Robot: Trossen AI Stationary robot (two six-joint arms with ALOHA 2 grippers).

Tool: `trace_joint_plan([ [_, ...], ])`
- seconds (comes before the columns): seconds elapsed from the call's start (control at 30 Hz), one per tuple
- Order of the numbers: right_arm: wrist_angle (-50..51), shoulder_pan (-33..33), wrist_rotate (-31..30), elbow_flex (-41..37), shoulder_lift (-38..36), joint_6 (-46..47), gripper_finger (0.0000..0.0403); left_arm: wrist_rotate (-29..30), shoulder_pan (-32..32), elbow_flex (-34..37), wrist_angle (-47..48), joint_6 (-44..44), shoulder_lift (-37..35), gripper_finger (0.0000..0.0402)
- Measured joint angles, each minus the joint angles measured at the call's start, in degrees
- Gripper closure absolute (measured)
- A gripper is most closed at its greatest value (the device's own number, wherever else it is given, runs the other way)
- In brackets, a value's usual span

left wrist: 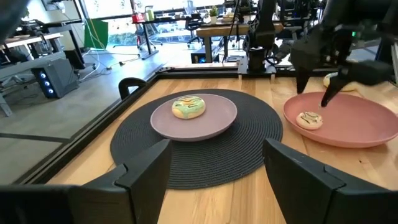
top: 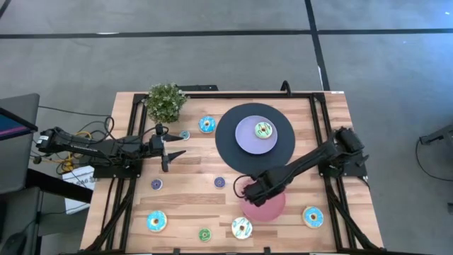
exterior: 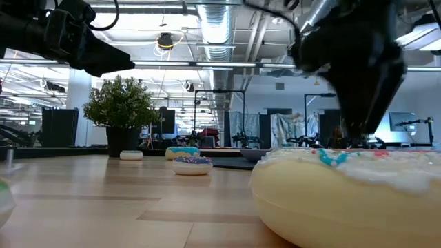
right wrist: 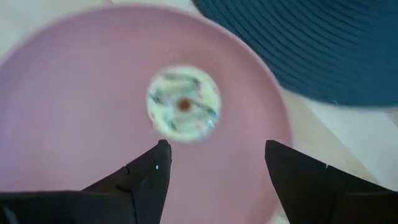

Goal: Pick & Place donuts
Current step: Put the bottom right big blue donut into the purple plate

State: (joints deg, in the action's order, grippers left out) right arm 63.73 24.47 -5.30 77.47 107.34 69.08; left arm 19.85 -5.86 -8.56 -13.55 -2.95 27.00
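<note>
Ten donuts are visible: eight loose on the table (top: 191, 195), from the blue-iced pair near the plant (top: 167, 101) to the one at the right edge (top: 313, 217). The lavender plate (top: 248, 139) on the black disc (top: 228, 145) holds one green-iced donut (top: 264, 130); the pink plate (left wrist: 354, 124) holds one white-iced donut (right wrist: 183, 104). Left pincer (top: 168, 148) open, empty. Right pincer (right wrist: 214, 163) open above the white-iced donut, holding nothing.

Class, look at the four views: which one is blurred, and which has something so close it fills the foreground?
Right wrist view: the small donut on the pink plate is smeared and soft. Low view: a white-iced donut looms in the foreground, while the plant behind stays clear.
</note>
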Motion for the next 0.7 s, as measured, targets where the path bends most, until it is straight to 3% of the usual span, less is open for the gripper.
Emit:
trace_joint_plan([
  [0.23, 4.35, 8.13, -1.84, 0.02, -7.65, 12.25, 0.0153, 0.01, 0.0, 0.0, -0.21, -0.09, 0.0, 0.0155],
  [0.37, 5.44, 16.93, -4.08, 0.04, -10.38, 26.27, 0.0162, 0.01, 0.01, 0.0, -0.3, -0.26, 0.0, 0.0155],
  [0.6, 7.13, 33.0, -2.02, 0.04, -10.45, 59.33, 0.0184, 0.01, -0.01, 0.0, -0.3, -0.26, -0.01, 0.0155],
  [0.7, 3.67, 35.54, -0.54, 0.02, -8.86, 62.53, 0.0189, 0.01, 0.01, 0.0, -0.32, -0.26, 0.0, 0.0155],
])
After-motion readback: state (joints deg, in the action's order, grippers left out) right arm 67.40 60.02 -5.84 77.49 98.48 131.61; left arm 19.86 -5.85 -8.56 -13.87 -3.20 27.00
